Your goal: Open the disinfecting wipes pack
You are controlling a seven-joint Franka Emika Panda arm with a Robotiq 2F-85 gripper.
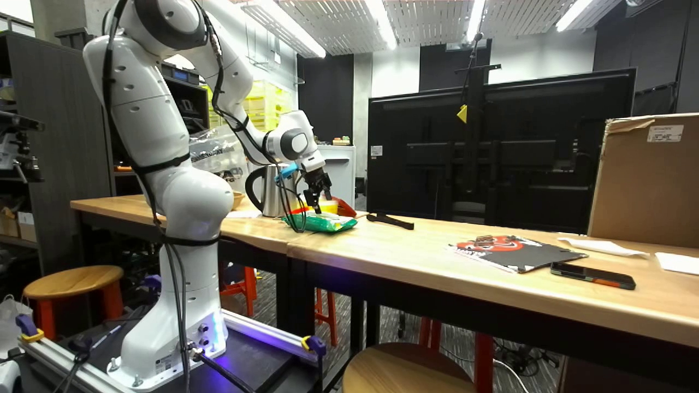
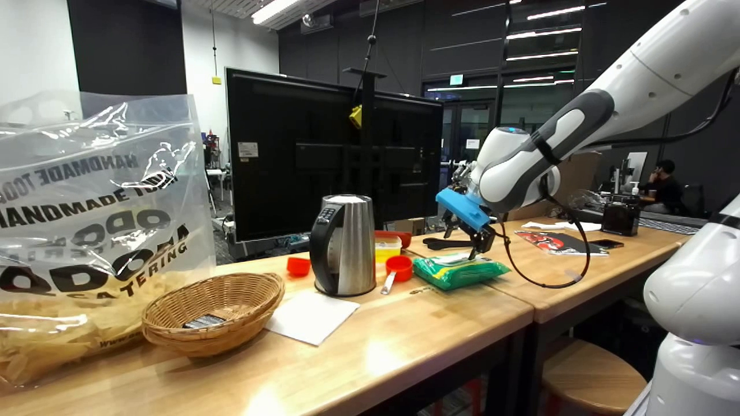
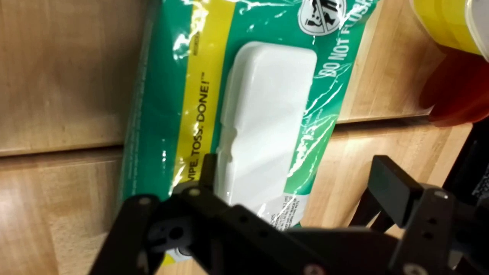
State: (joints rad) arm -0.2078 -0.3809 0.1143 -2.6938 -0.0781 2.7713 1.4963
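The disinfecting wipes pack (image 3: 164, 95) lies flat on the table, a glossy green pouch with a yellow stripe and white lid (image 3: 273, 103). Its lid looks closed, with a notched edge facing the yellow stripe. Both exterior views show the pack (image 2: 462, 276) under the arm. My gripper (image 3: 300, 175) is open above one end of it. One fingertip (image 3: 208, 168) is beside the lid's notched edge; whether it touches is unclear. Over bare wood past the pack's far side is the opposite pad (image 3: 393, 191). The gripper's body hides the pack's near end.
A steel kettle (image 2: 355, 245), red measuring cup (image 2: 399, 267) and yellow tub (image 2: 386, 249) stand close to the pack. A black strap (image 1: 390, 220) lies beyond it. Farther off are a wicker basket (image 2: 231, 292), a magazine (image 1: 519, 254) and a phone (image 1: 592, 274). A table seam (image 3: 57, 151) runs under the pack.
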